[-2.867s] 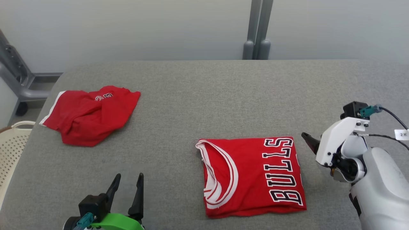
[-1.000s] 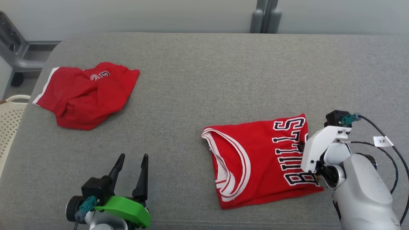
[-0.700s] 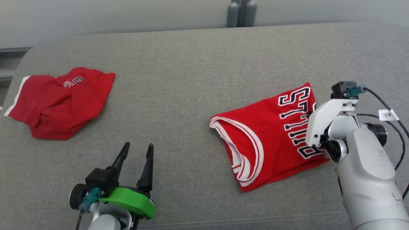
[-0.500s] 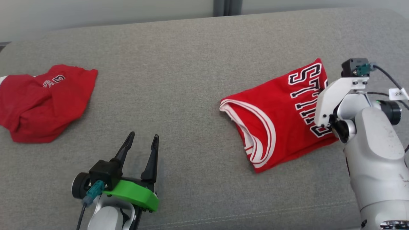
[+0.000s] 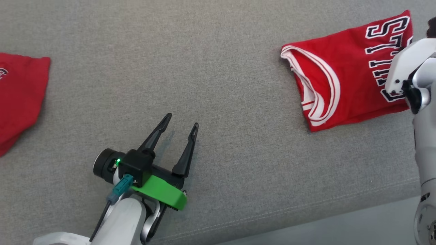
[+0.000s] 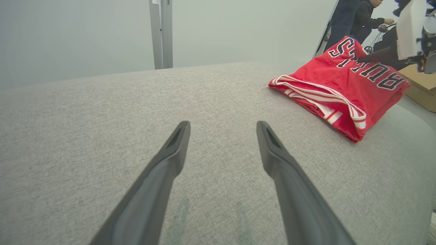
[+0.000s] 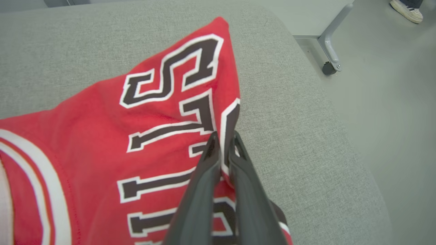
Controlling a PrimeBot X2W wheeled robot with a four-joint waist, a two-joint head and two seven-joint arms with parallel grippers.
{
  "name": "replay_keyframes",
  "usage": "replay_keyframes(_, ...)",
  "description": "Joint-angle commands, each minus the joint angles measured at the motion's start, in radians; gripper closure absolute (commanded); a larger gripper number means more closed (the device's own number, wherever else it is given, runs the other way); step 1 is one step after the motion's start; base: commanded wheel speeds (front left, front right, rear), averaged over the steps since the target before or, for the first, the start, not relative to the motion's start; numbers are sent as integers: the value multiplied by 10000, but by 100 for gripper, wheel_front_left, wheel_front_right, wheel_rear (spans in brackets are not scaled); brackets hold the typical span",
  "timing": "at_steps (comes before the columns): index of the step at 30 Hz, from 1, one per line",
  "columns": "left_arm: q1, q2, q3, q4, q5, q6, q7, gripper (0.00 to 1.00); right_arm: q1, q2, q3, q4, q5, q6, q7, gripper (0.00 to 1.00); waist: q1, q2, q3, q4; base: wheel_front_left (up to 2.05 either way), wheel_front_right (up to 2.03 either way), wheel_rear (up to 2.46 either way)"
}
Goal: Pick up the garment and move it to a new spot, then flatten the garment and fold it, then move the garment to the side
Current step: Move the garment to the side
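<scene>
In the right hand [image 7: 224, 136], the red jersey [image 7: 85, 129], pinched

A lab-like test room: bare pale wall [image 6: 85, 34], grey fabric-covered tabletop [image 5: 221, 61], castered metal frame [image 7: 329, 47] on smooth floor [image 7: 391, 119]

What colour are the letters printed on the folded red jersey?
On the jersey, the letters are black with white outlines; best seen in right wrist view.
</scene>
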Motion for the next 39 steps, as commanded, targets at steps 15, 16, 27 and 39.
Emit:
replay_keyframes(15, -848, 300, -2023, -706, -282, -16, 37, 0, -955, -1554, -1254, 575, -1509, -18, -1297, 100, -1, 0, 1190, 175, 0, 0, 0)
replay_keyframes(16, -887, 333, -2099, -749, -292, -16, 50, 0, -971, -1628, -1314, 581, -1620, -18, -1405, 100, -1, 0, 1236, 237, 0, 0, 0)
replay_keyframes(27, -984, 384, -2322, -718, -475, 41, 29, 0, -1020, -1886, -1504, 715, -3179, -18, -3191, 0, -1, 0, 1127, 615, 0, 0, 0)
replay_keyframes(39, -367, 56, -1465, -22, -1016, 637, 5, 0, 73, -981, -1811, 1447, -2402, -18, -5123, 0, -1, 0, -626, 882, 0, 0, 0)
